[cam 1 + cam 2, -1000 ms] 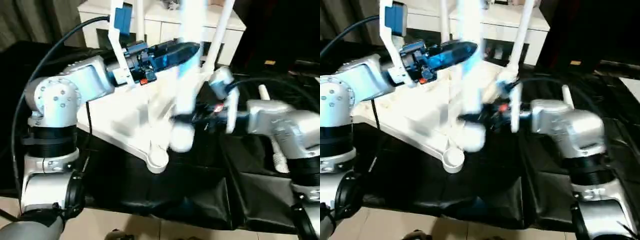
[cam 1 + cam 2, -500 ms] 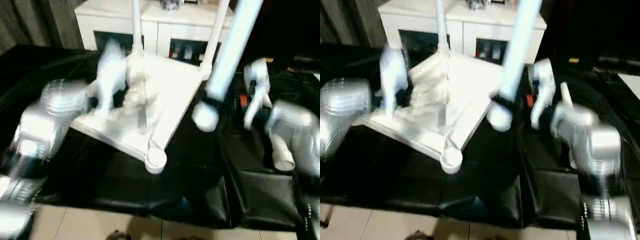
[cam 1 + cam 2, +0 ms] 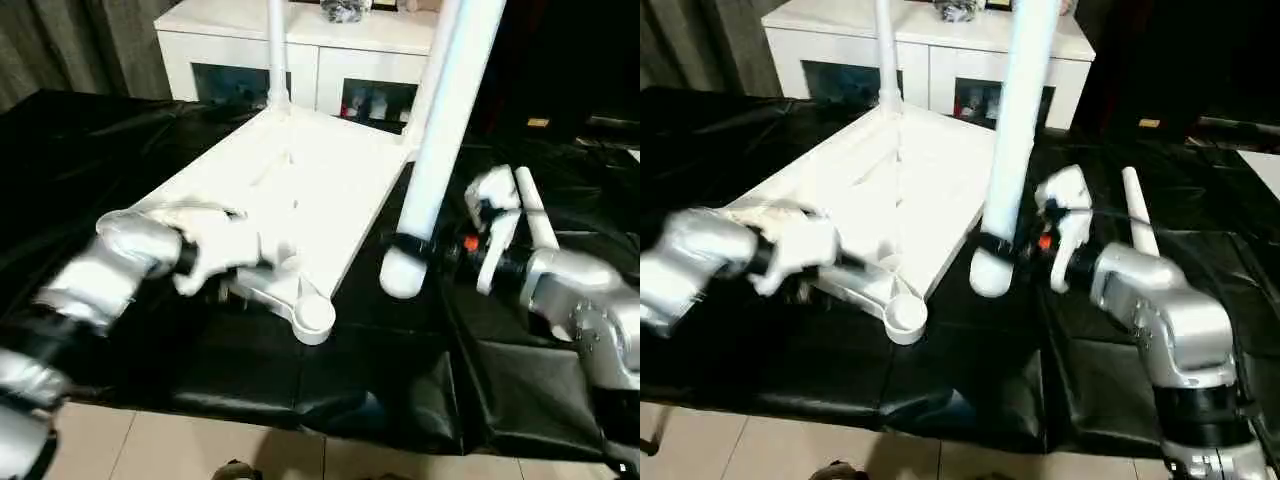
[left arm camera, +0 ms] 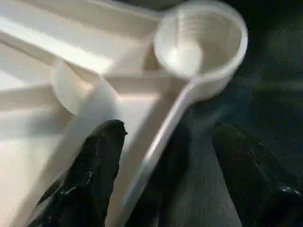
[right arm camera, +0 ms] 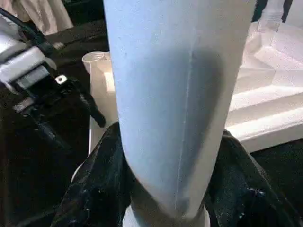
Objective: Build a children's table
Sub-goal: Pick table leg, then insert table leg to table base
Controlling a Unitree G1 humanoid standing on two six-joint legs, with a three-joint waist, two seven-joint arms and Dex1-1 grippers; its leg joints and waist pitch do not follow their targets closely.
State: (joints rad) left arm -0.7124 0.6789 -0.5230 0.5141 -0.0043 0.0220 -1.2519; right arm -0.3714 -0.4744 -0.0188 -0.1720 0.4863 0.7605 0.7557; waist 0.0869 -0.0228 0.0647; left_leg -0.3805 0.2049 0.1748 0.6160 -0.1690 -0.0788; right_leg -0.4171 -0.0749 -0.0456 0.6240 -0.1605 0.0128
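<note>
The children's table top (image 3: 300, 180) lies ribbed side up on the black cover, with two white legs (image 3: 275, 45) standing screwed in at its far corners. My right gripper (image 3: 405, 246) is shut on another leg (image 3: 440, 130) close to its thick end and holds it nearly upright, just right of the top. In the right wrist view the black fingers (image 5: 94, 189) sit on both sides of that leg (image 5: 175, 94). My left gripper (image 4: 170, 130) is open at the top's near edge, its fingers (image 4: 94, 165) on either side of the rim, close to the empty corner socket (image 4: 199, 42).
A loose white leg (image 3: 530, 205) lies on the black cover behind my right forearm. A white cabinet (image 3: 230, 45) with glass-fronted compartments stands behind the table top. The cover's front edge drops to the tiled floor (image 3: 200, 450).
My left arm has come down from above the top to its near edge by the empty socket. My right gripper has carried the leg to the right, off the top.
</note>
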